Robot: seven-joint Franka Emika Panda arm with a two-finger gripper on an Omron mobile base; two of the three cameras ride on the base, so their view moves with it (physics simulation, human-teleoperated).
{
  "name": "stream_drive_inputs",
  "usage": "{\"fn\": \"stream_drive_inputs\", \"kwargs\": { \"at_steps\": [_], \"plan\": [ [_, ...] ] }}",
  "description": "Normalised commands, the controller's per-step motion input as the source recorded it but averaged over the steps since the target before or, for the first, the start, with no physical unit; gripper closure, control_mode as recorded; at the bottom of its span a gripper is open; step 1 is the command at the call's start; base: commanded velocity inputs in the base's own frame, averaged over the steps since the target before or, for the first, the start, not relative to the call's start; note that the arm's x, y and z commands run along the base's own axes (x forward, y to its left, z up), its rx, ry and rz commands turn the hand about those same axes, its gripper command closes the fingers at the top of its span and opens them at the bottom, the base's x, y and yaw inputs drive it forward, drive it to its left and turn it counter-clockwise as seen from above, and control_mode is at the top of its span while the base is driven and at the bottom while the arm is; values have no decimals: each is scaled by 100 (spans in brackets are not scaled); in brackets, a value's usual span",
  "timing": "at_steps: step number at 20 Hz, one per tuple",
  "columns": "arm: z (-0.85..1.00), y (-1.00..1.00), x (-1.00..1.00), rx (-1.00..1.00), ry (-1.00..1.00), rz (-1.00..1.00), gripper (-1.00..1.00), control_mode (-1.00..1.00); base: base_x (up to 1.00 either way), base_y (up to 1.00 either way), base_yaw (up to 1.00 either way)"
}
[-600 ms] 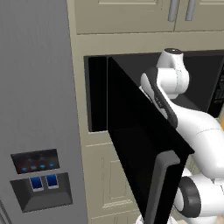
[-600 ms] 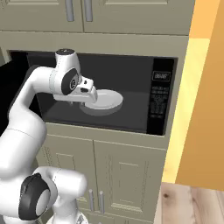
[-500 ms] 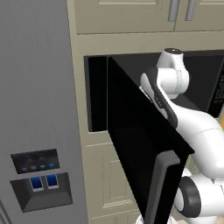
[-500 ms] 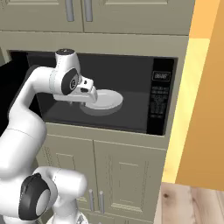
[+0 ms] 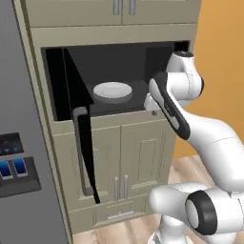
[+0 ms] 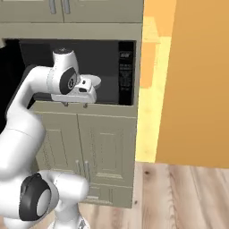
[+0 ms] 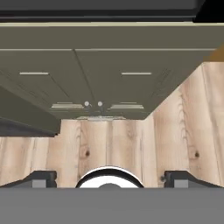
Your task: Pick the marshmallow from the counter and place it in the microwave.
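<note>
The microwave (image 5: 119, 59) stands open, its black door (image 5: 74, 95) swung out to the left with the grey handle (image 5: 83, 152) facing me. A white plate (image 5: 112, 91) lies in the dark cavity; I cannot make out the marshmallow on it or anywhere else. My gripper (image 5: 152, 110) hangs just outside the cavity's front right edge, pointing down, open and empty. From the right it shows as the gripper (image 6: 75, 105) in front of the dark opening, left of the button panel (image 6: 125, 71). In the hand view the gripper (image 7: 109, 180) looks down at cabinet doors and floor. The counter is out of view.
A grey fridge (image 5: 19, 143) with a dispenser panel stands left of the open door. Olive cabinet doors (image 5: 133, 157) sit under the microwave and more cabinets (image 6: 67, 9) above it. An orange wall (image 6: 192, 80) rises on the right above wooden floor (image 6: 179, 192).
The whole picture has shifted, so the base has moved. The hand, which was over the plate inside the cavity, is now outside the microwave's front edge.
</note>
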Motion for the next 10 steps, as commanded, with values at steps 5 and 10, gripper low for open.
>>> {"fn": "stream_drive_inputs", "kwargs": {
  "at_steps": [5,10],
  "plan": [
    [0,0,0,0,0,0,-100,100,-11,-57,-70],
    [0,0,0,0,0,0,-100,100,0,-2,-96]
  ]
}}
